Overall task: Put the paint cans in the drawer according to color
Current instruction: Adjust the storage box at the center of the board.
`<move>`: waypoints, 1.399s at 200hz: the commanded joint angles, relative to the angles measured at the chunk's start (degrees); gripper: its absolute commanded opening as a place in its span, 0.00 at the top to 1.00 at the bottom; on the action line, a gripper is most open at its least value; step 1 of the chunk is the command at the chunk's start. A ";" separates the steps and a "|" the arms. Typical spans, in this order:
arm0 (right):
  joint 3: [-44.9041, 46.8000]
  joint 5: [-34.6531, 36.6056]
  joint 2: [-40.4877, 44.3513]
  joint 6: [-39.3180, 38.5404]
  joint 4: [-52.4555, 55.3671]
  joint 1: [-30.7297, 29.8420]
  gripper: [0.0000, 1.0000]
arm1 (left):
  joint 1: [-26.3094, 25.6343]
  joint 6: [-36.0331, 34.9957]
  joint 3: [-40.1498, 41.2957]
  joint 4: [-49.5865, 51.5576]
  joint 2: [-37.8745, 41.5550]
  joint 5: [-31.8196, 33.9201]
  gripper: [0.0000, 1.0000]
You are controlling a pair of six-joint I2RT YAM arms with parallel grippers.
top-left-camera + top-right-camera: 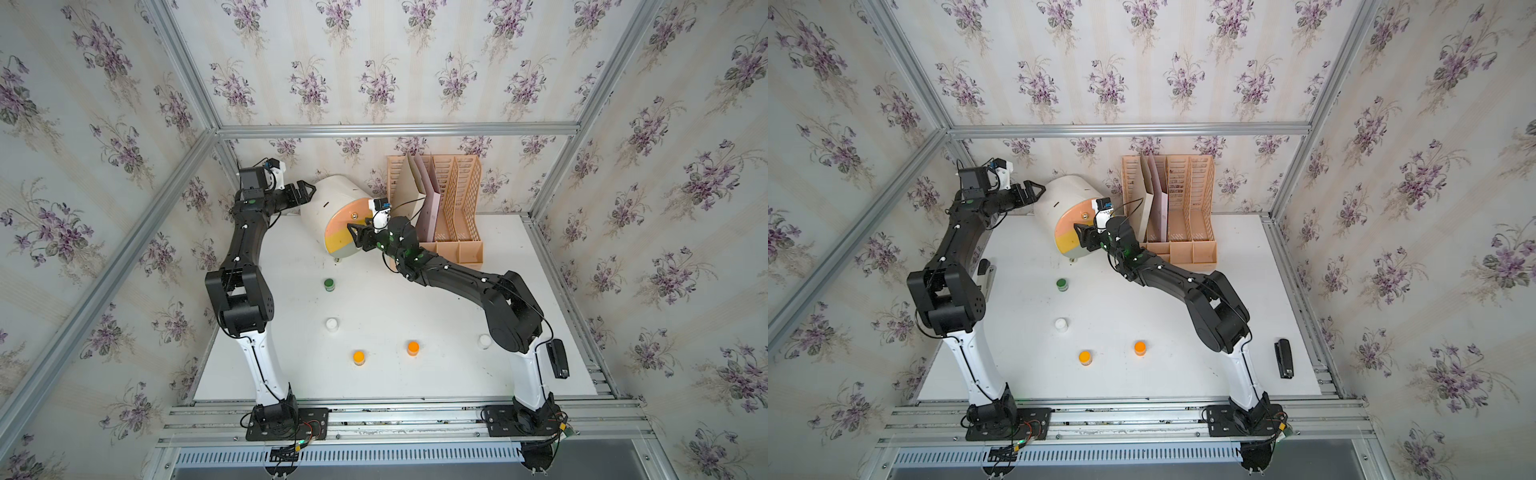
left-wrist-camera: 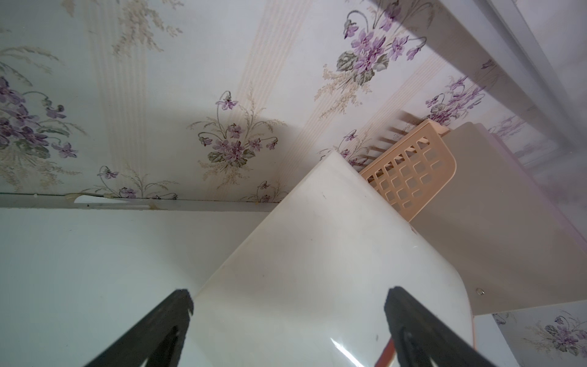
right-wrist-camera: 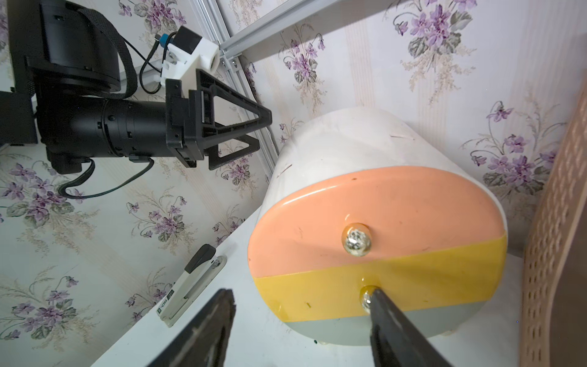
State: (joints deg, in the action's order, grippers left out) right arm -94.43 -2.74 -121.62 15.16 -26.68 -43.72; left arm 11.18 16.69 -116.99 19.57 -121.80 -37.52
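Note:
The drawer (image 1: 332,208) is a white rounded chest at the back of the table, and its peach, yellow and grey-green fronts (image 3: 381,203) sit flush. My right gripper (image 3: 301,298) is open at the front, its fingers still short of the yellow front's gold knob (image 3: 365,297). My left gripper (image 1: 309,192) is open beside the chest's white back (image 2: 317,254), gripping nothing. The paint cans stand on the table nearer the front. They are a green one (image 1: 329,284), a white one (image 1: 331,324), two orange ones (image 1: 358,357) (image 1: 412,348) and another white one (image 1: 484,341) by the right arm.
A peach lattice file rack (image 1: 453,208) with folders stands right of the chest, close to my right wrist. A black stapler (image 1: 557,358) lies at the table's right edge. A white-and-black stapler (image 3: 190,286) lies at the left edge by the wall.

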 commanded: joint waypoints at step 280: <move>-20.72 -4.24 -16.78 0.10 2.92 2.43 0.62 | 1.12 -0.65 -9.48 -9.17 -12.36 -8.35 0.01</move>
State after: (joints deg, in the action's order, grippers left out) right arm -113.95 -8.14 -137.45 15.05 -23.33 -41.23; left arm 12.29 16.40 -125.32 12.71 -133.32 -44.36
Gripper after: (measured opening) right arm 0.371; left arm 0.992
